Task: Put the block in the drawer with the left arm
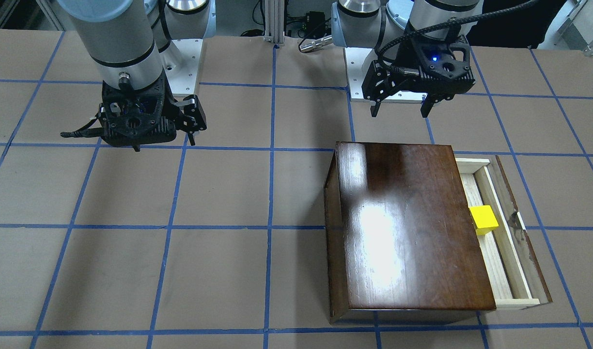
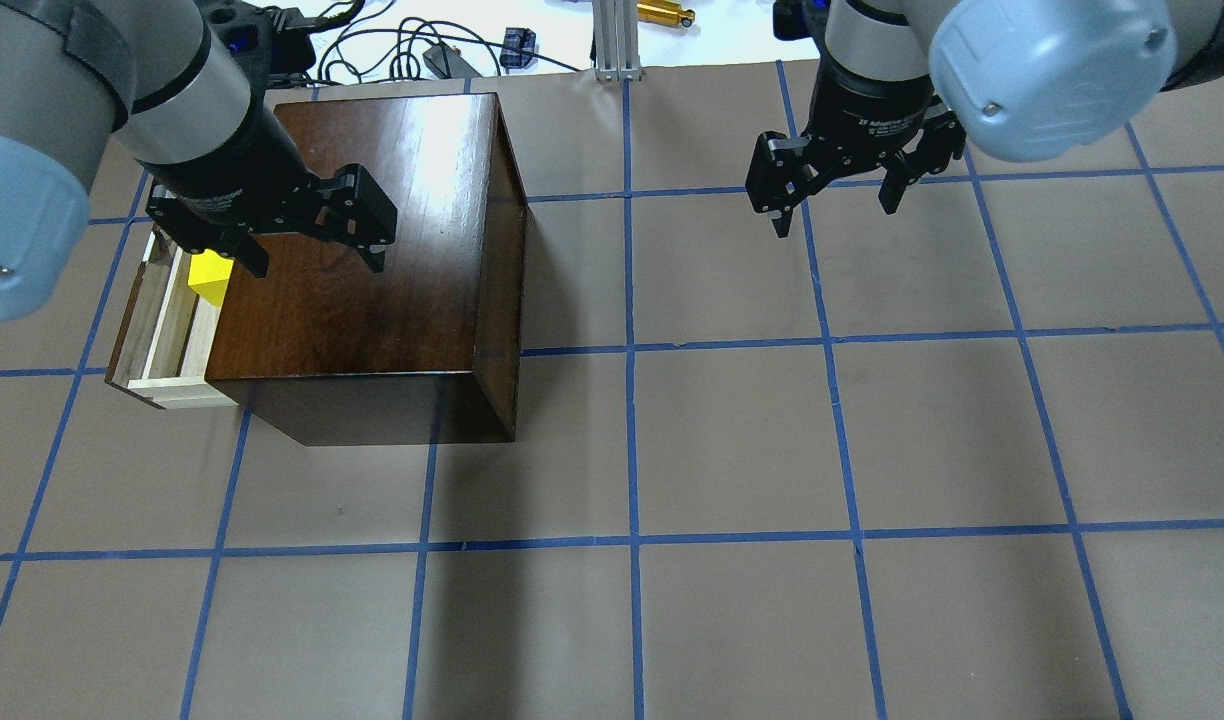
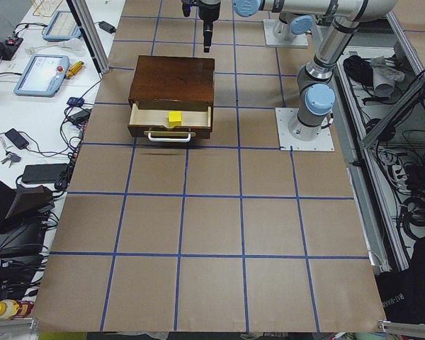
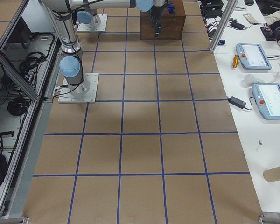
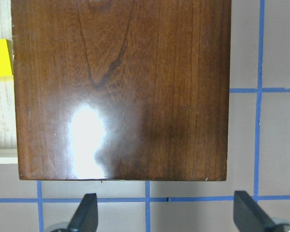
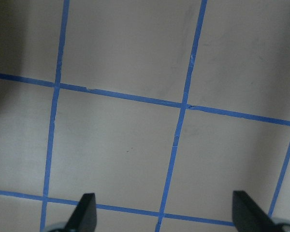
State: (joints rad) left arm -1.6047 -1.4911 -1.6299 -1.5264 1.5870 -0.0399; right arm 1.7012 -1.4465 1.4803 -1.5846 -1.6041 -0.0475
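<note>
Table surface is brown paper crossed by blue tape lines, and on the left arm's half sits the glossy dark-brown box. From the box's side facing away from the right arm the drawer stands pulled out, its long axis running from the robot's side toward the operators' side. Above the box's robot-side edge hangs the left gripper, jaws spread wide and holding nothing. The right gripper is likewise wide and empty over bare table, well apart from the box. Smallest of all, the block rests inside the drawer about midway along it, against the box's edge. From the left gripper it lies forward, outward and lower, apart from both fingers. Judged from this, the placing looks done, and only a clear retreat seems left
</note>
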